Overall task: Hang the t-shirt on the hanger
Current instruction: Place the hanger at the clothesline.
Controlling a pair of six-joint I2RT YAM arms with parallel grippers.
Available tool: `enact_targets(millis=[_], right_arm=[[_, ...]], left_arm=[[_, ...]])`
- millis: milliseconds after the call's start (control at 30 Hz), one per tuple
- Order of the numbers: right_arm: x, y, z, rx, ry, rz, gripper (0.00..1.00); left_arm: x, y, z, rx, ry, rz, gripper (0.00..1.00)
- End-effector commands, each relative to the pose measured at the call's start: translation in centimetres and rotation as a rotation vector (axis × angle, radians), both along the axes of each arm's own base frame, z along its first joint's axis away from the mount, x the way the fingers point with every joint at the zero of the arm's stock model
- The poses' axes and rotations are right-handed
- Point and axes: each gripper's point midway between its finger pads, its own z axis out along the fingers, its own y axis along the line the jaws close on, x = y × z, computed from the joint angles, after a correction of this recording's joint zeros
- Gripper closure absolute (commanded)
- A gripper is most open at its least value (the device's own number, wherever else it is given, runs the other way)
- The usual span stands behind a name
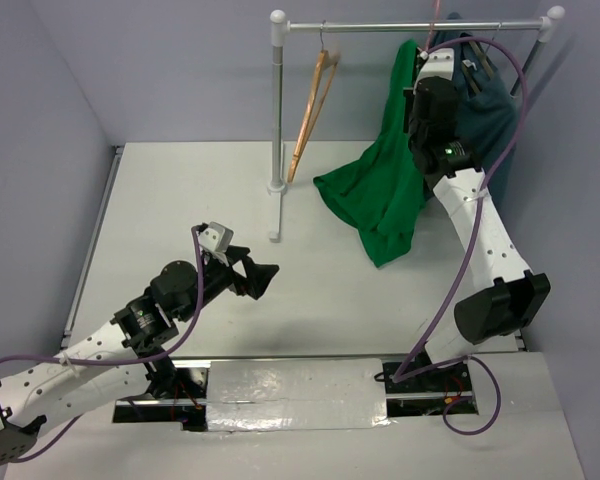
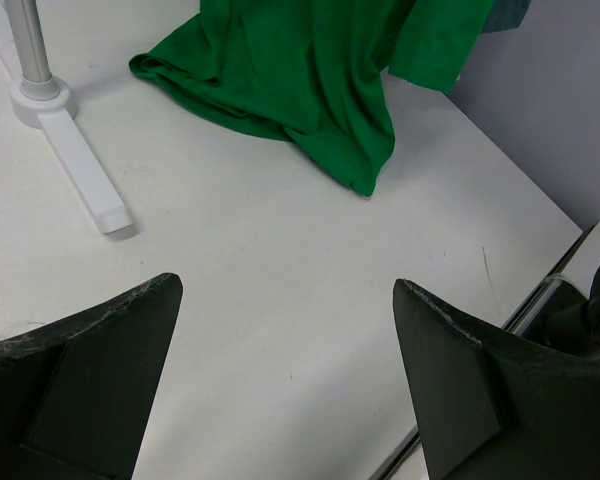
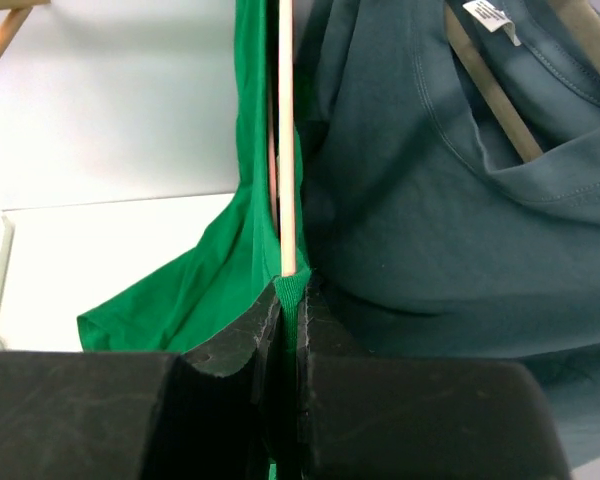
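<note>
Right wrist shows right claw (image 3: 290,300) pinching the t-shirt (image 3: 225,275), hanger (image 3: 287,150) mostly hidden; left claw (image 2: 288,290) spread.

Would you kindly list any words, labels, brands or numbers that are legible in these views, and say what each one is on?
No text can be read in any view.
The white neck tag on the dark teal shirt: its print is too small and blurred to read.
The green t-shirt and the rack: no lettering visible.
</note>
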Motion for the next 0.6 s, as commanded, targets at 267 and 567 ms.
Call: enact_targets(millis=[267, 567], right_arm=[[-0.3, -0.3, 3.8, 0.080, -0.144, -0.025, 0.50], [-6.2, -1.0, 10.3, 0.175, -0.238, -0.005, 0.13]], left_arm=[[0.2, 0.1, 1.7, -0.037, -0.057, 0.009, 0.01], [0.7, 0.1, 1.1, -0.015, -0.058, 0.026, 0.01]])
